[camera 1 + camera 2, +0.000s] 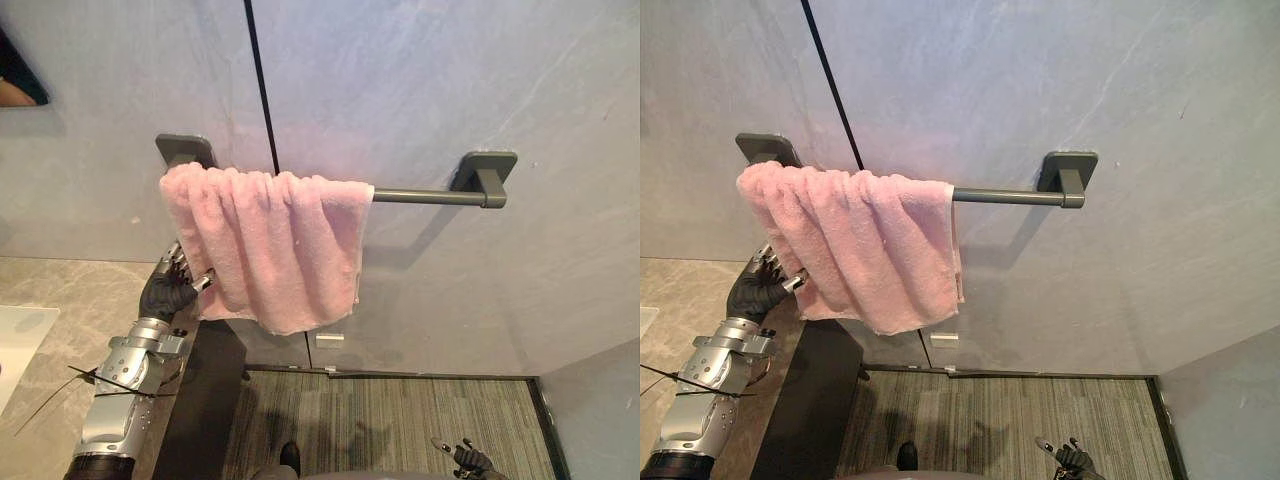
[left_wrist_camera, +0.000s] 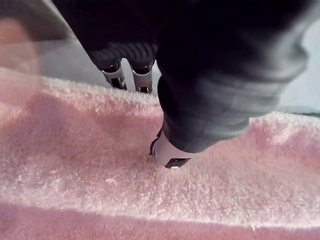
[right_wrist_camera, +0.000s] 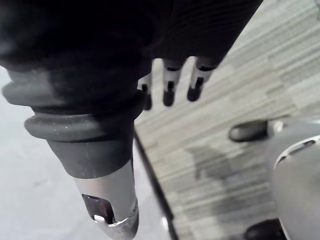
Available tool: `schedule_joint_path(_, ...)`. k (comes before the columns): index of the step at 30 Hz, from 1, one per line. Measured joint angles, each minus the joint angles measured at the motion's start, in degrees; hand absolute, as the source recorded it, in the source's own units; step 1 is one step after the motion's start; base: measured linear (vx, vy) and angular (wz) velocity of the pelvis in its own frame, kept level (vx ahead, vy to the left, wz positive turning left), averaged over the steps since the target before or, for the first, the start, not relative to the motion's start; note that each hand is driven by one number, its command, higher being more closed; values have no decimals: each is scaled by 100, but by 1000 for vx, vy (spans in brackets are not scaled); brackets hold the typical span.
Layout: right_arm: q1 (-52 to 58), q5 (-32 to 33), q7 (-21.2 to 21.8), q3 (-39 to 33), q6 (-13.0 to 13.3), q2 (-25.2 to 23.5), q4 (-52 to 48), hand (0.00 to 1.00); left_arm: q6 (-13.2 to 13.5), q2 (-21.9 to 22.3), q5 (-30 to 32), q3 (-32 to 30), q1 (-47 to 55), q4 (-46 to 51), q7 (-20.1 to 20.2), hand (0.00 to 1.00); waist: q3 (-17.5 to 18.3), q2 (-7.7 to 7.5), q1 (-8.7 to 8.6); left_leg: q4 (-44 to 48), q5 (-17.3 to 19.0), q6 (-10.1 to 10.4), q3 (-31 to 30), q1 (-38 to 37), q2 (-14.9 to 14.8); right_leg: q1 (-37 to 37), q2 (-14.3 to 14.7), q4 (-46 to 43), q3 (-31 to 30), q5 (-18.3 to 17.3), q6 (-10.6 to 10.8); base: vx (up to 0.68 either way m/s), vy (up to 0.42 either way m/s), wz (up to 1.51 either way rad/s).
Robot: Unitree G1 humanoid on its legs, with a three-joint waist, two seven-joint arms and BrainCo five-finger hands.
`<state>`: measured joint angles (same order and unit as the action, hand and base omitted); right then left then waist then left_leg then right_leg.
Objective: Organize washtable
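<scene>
A pink towel [image 1: 275, 245] hangs bunched over the left part of a dark grey towel bar [image 1: 420, 196] on the grey wall. My left hand [image 1: 165, 295] reaches up to the towel's lower left edge. Its thumb [image 2: 170, 155] presses on the front of the cloth while its fingers [image 2: 130, 75] pass behind the edge, not yet pinching it. My right hand [image 1: 470, 460] hangs low over the floor at the bottom right, with its fingers [image 3: 170, 90] straight and nothing in them.
A marble countertop [image 1: 70, 300] with a white basin [image 1: 18, 345] lies at the left. A dark cabinet side [image 1: 205, 400] drops from it to a striped grey floor [image 1: 400, 420]. The bar's right half is bare.
</scene>
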<state>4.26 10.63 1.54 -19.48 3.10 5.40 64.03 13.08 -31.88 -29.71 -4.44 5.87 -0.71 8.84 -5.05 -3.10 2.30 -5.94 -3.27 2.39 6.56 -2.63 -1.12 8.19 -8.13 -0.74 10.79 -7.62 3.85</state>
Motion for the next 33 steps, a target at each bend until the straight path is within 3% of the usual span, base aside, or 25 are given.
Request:
schedule_joint_path(14, -96, 1, -1, 43, -96, 62, 18, 0, -50, -66, 65, 289, -99, -161, -44, 0, 15, -14, 6, 3, -1, -1, 117, 277, -8, -313, 7, 90, -153, 103, -17, 2, -2, -4)
schedule_joint_path(20, -135, 0, -3, 238, -99, 86, 14, 0, -220, 251, 495, 437, -317, -677, -275, 0, 25, -33, -75, 41, 0, -2, 192, 274, -25, -348, 25, 106, -243, 191, -134, 22, -4, -6)
schedule_joint_path(21, -141, -2, -5, 240, -101, 86, 14, 0, -285, 347, 590, 437, -316, -721, -298, 100, 25, -34, -108, 42, 0, -2, 212, 271, -39, -356, 36, 107, -290, 218, -153, -1, -6, -8)
schedule_joint_path(23, -163, -10, -6, 245, -109, 81, 15, 0, -330, 424, 704, 437, -319, -815, -315, 100, 27, -29, -132, 42, -1, -2, 249, 257, -82, -369, 78, 112, -314, 276, -216, -26, -11, -15)
schedule_joint_path(33, -140, 50, -15, 328, -136, 95, -176, 0, -420, 727, 955, 429, -499, -1103, -509, 100, 28, -20, -157, 1, -25, -16, 336, 269, -93, -474, 69, 115, -368, 355, -99, -80, -8, -10)
